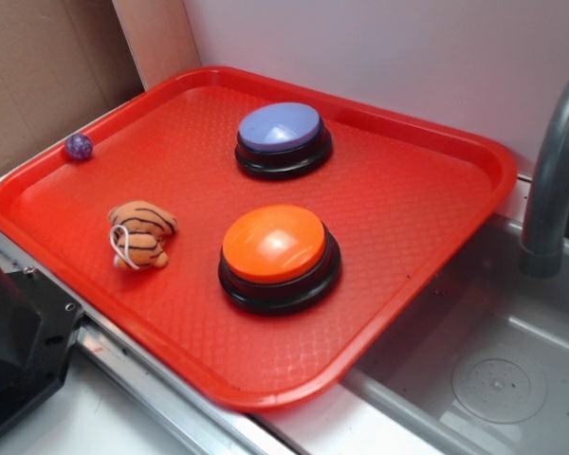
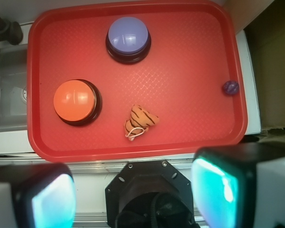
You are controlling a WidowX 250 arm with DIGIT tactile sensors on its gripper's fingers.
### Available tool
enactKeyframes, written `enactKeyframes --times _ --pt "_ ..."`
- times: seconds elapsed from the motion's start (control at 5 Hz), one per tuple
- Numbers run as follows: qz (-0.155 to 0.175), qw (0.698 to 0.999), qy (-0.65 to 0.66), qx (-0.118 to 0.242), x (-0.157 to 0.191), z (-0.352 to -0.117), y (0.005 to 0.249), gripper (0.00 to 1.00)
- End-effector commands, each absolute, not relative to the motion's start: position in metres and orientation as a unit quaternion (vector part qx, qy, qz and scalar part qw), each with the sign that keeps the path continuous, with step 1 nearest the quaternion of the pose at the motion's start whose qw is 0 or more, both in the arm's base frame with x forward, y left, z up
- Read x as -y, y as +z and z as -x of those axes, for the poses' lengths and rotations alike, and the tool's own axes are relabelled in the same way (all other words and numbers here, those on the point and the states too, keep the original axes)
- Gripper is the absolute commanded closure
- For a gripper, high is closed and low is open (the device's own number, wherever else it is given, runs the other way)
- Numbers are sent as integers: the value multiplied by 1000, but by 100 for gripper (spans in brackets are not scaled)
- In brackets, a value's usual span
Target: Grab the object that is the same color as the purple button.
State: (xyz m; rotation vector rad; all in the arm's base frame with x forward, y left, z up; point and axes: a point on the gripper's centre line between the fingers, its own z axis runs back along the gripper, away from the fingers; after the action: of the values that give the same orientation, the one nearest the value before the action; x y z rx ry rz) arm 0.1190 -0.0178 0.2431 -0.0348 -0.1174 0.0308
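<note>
The tiny speckled purple ball (image 1: 79,145) lies about midway along the left edge of the red tray (image 1: 408,218), against its rim. In the wrist view the ball (image 2: 230,87) is at the tray's right edge. The lavender-purple dome button (image 1: 281,133) on a black base stands at the back of the tray and also shows in the wrist view (image 2: 128,35). My gripper (image 2: 135,190) is open and empty. It is high above and short of the tray's near edge, far from the ball. Its teal pads (image 2: 218,185) stand wide apart. The gripper is out of the exterior view.
An orange dome button (image 1: 275,246) and an orange striped plush toy (image 1: 142,232) sit on the tray. A grey sink (image 1: 493,379) with a faucet (image 1: 550,180) is to the right. Cardboard (image 1: 38,76) stands behind the ball. The black robot base (image 1: 14,351) is at the lower left.
</note>
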Motion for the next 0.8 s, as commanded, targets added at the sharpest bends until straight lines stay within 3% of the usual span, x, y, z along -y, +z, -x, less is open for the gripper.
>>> enactKeyframes --times 0.0,0.2,0.4,0.6 --pt "17 998 15 59 18 -119 243 0" --pt "-21 990 137 14 -32 -155 195 0" --pt "-47 970 238 12 -81 -174 163 0" --pt "-32 931 359 63 -124 -178 140 0"
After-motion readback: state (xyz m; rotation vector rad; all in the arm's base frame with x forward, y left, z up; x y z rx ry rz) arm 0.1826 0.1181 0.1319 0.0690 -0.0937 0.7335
